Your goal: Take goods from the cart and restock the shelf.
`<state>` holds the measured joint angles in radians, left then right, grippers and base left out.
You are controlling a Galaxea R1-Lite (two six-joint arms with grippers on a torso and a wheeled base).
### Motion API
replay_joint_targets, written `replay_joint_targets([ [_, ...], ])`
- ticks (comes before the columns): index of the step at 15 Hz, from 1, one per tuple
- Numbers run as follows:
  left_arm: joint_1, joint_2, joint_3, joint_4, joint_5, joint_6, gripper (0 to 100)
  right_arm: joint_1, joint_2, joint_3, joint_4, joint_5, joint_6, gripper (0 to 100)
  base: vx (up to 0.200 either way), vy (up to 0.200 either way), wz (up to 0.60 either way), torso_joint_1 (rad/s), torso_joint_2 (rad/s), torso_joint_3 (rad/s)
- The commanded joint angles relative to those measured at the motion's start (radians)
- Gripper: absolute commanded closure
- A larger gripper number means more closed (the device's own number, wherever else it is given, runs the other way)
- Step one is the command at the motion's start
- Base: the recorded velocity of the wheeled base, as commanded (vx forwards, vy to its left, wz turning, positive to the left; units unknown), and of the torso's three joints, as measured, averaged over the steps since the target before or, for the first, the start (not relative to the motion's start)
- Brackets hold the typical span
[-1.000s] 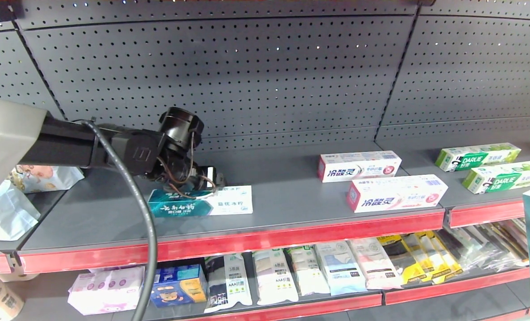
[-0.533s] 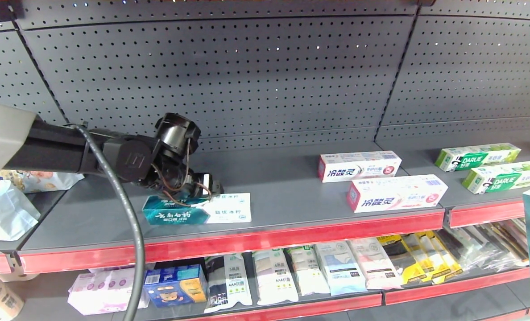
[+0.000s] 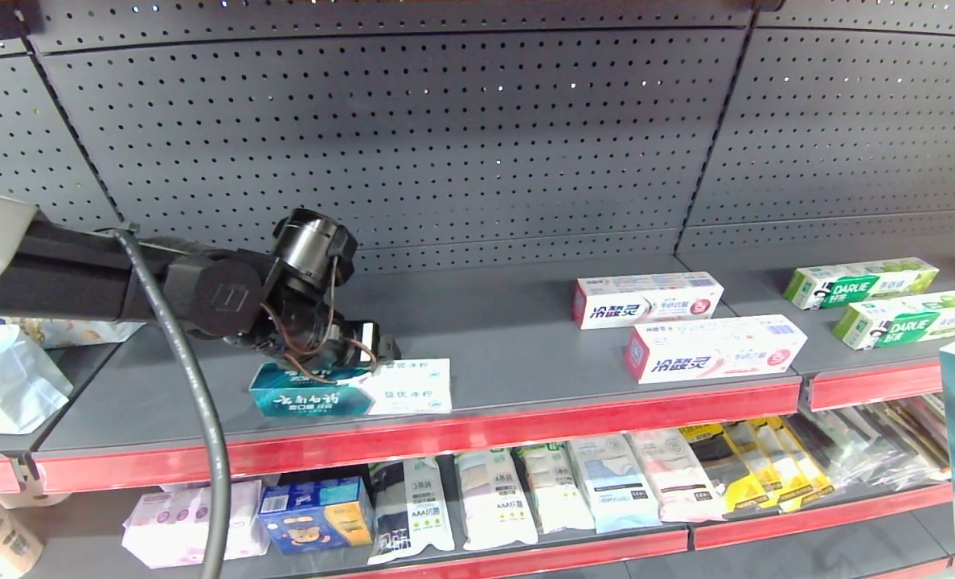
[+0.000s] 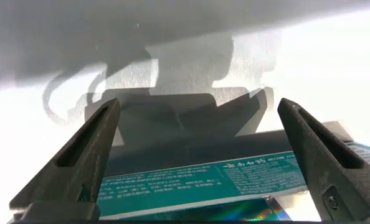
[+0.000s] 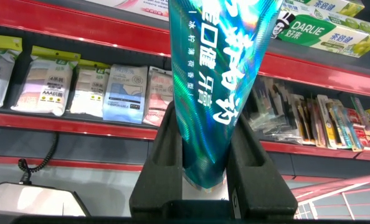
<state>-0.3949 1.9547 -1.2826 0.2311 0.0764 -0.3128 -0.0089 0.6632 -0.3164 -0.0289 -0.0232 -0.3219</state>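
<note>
**Head view: left gripper (image 3: 379, 351) spread over a teal toothpaste box (image 3: 353, 388) on the shelf (image 3: 526, 342)**

The teal toothpaste box lies flat near the shelf's front edge, its long side along the red price rail (image 3: 526, 420). In the left wrist view the left gripper's fingers (image 4: 85, 155) stand wide apart, with the box (image 4: 197, 183) low between them and neither finger visibly pressing it. In the right wrist view the right gripper (image 5: 205, 127) is clamped on a second teal box (image 5: 222, 74), held upright before the lower shelves. Farther right lie two white-and-pink boxes (image 3: 715, 347) and two green boxes (image 3: 859, 283), well apart from the left gripper.
</note>
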Motion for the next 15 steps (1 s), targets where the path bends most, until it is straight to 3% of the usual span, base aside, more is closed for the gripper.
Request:
replay_joint_targets([
  [1,-0.001,-0.010,0.011,0.001,0.000,-0.002,0,0.000,-0.001,-0.001,0.000,0.000,0.000,100,0.000,0.000,0.00,0.000,0.00,0.000],
  [15,-0.001,-0.040,0.065,-0.004,0.000,-0.003,0,0.000,-0.001,0.002,0.000,0.000,0.000,100,0.000,0.000,0.00,0.000,0.00,0.000],
])
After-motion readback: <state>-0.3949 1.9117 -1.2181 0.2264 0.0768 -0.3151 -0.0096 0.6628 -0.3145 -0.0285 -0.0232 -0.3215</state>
